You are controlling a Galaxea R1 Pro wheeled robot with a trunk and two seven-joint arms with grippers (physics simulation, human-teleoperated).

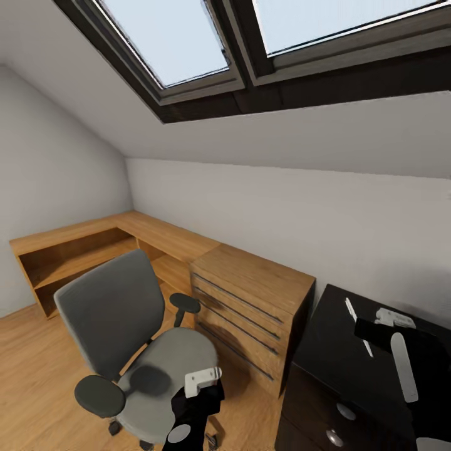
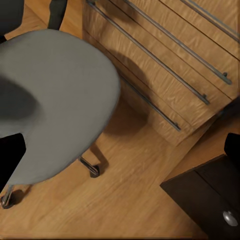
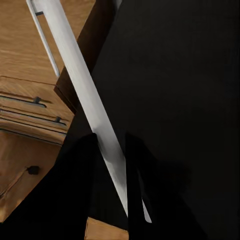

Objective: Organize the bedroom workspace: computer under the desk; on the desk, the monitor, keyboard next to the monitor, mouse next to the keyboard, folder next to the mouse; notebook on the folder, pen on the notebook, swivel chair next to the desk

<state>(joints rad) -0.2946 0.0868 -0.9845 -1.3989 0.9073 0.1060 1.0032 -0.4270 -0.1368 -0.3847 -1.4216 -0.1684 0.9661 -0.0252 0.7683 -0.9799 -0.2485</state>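
Right gripper (image 3: pixel 111 155) over the desk (image 1: pixel 326 351), fingers clamped on the white pen. Left gripper (image 1: pixel 202 381) over the swivel chair (image 1: pixel 119 326) seat; jaw state cannot be told. Oak dresser (image 1: pixel 250 300) beyond. No legible writing.

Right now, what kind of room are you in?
Most likely an attic room used as a study: skylights sit in a sloped ceiling, a grey swivel chair stands on the wooden floor, and an oak dresser is beside a black desk.
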